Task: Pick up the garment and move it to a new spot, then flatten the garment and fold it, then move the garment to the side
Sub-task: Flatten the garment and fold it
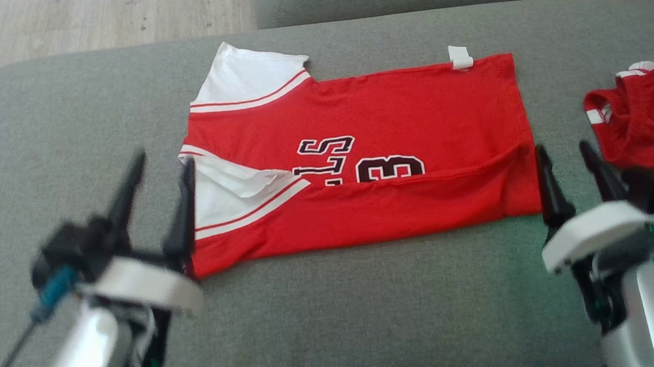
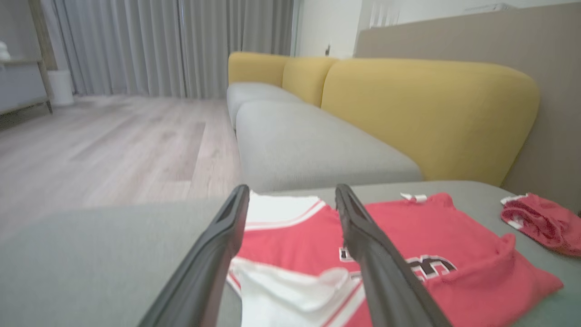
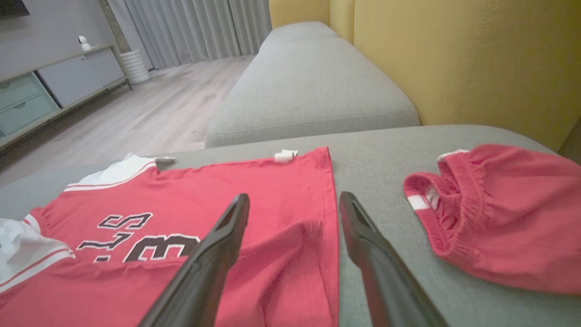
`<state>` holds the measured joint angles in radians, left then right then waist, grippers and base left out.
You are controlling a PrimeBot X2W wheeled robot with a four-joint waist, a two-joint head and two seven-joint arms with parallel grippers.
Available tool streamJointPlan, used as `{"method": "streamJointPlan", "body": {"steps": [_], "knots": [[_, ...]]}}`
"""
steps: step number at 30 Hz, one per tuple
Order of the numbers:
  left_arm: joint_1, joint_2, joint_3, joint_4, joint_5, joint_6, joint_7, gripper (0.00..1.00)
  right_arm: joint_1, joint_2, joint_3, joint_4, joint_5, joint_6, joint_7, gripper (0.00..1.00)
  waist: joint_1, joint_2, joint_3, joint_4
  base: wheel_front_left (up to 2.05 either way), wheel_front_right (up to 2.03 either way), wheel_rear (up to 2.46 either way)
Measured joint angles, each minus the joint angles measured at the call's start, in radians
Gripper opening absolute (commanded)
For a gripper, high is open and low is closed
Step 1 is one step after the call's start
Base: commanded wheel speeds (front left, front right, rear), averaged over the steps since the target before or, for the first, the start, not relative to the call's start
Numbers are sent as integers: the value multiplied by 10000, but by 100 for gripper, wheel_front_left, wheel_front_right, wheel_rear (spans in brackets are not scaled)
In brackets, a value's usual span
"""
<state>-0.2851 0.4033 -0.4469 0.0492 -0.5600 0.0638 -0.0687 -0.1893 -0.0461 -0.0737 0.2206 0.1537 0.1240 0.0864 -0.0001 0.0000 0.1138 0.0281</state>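
The garment (image 1: 391,115) is a red jersey with white sleeves and dark lettering. It lies spread on the grey cushion (image 1: 341,309), its near long edge folded up over the print. The jersey (image 2: 431,236) also appears in the left wrist view and, as the jersey (image 3: 218,195), in the right wrist view. My left gripper (image 1: 162,169) stands open at the jersey's left end by the white sleeve, holding nothing. My right gripper (image 1: 567,158) stands open at the jersey's right edge, also holding nothing. Between the left fingers (image 2: 213,254) the white sleeve shows.
A second red garment (image 1: 641,112) lies crumpled at the cushion's right; it is the red shorts-like piece (image 3: 499,213). Another grey seat (image 3: 313,91) and yellow backrests (image 2: 426,113) lie beyond. Wooden floor (image 1: 91,18) is at far left.
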Motion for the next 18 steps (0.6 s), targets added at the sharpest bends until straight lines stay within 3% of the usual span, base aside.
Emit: {"method": "streamJointPlan", "body": {"steps": [7,18], "knots": [[1909,-151,-213,-322,-560,550,596,100,1360,12,52,-1212,13,0,742,100,0,0,-4,114,0,0,0],[1599,-761,-295,1845,-1112,951,1177,100,1600,15,69,-1768,-50,0,1177,100,1,0,434,-141,0,0,0]]}}
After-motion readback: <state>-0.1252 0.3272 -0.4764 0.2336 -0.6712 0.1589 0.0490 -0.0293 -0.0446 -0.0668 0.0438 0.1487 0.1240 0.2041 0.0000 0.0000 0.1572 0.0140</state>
